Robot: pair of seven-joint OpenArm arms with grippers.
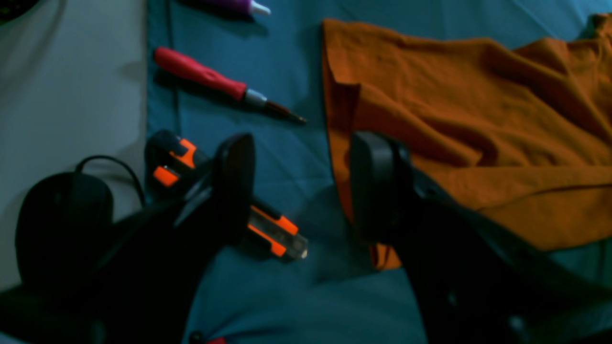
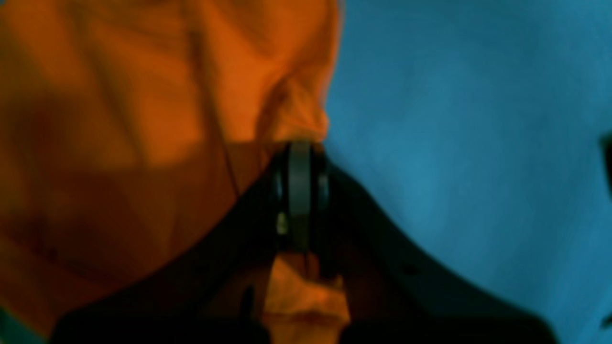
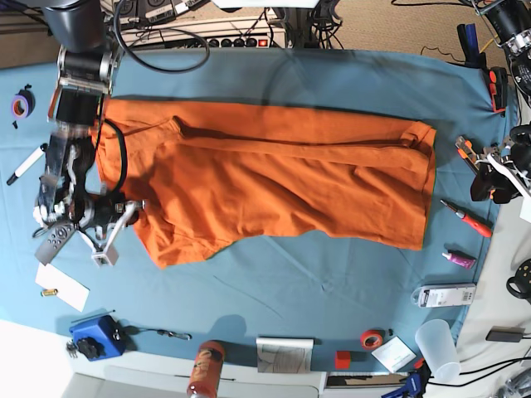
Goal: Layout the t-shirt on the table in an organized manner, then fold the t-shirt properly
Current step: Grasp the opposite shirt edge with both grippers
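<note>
The t-shirt (image 3: 274, 178) lies spread on the tabletop (image 3: 299, 282), its long axis running side to side across the base view. Its straight, vertical edge, seemingly the hem, faces the left arm's side of that view; the more bunched end with a sleeve points toward the right arm. The fabric is mostly flat, with a long crease running along its upper part and a ragged, uneven lower edge near the right arm.

The right hand (image 2: 300, 148) is pressed together on the t-shirt's edge: in the right wrist view its fingers (image 2: 299, 191) meet with orange cloth gathered at their tips and more cloth showing behind them, right where the shirt meets the blue cover. In the base view this hand (image 3: 133, 207) sits at the shirt's lower corner on that side.

The left hand (image 1: 301, 191) is partly open and holds nothing, hovering over the t-shirt's (image 1: 468, 129) straight edge: one finger (image 1: 377, 186) is above the cloth and the other (image 1: 234, 181) is off it, over an orange and black tool (image 1: 272, 234). A red-handled screwdriver (image 1: 205, 79) lies just beyond that tool, apart from the shirt.
</note>
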